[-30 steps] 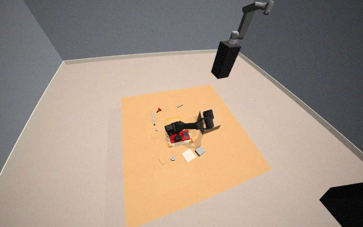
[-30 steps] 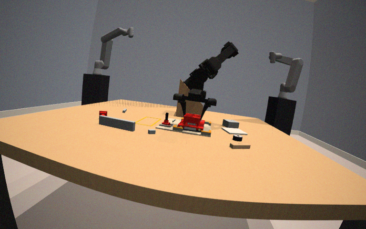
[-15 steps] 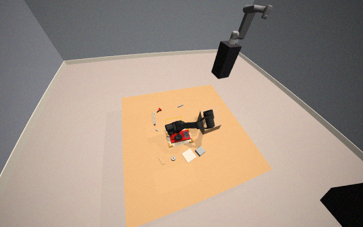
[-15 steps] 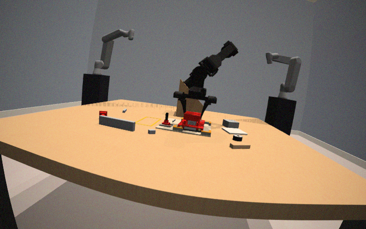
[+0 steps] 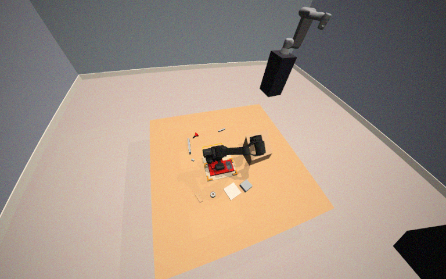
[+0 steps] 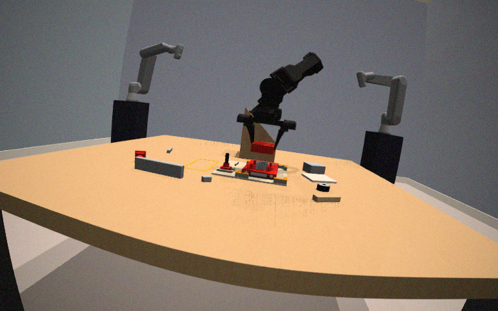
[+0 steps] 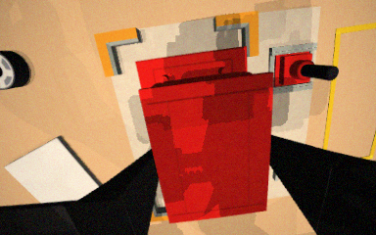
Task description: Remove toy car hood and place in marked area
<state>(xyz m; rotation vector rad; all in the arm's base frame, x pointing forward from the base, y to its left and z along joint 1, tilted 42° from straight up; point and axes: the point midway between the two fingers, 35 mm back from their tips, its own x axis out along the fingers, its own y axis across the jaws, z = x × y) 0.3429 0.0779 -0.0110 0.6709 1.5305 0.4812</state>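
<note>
My gripper (image 6: pixel 264 145) (image 7: pixel 210 147) is shut on the red hood (image 6: pixel 262 148) (image 7: pixel 211 127), with one finger at each side. The hood hangs level above the red toy car (image 5: pixel 226 171) (image 6: pixel 271 170) (image 7: pixel 145 73), with a visible gap between them in the exterior view. The car sits on a pale base plate between orange corner brackets. The marked area is a yellow outline (image 5: pixel 212 145) (image 6: pixel 192 162) (image 7: pixel 329 113) on the table, beyond the black-handled part from the car. In the top view the arm hides most of the outline, and the hood is hard to make out.
A red part with an upright black handle (image 6: pixel 227 159) (image 7: pixel 320 71) stands between car and outline. A long grey bar (image 6: pixel 158 167) and small grey block (image 6: pixel 206 179) lie nearby. Opposite are a grey block (image 6: pixel 314 168), white plate (image 6: pixel 319 178) and wheel (image 6: pixel 323 187). A wooden panel stands behind.
</note>
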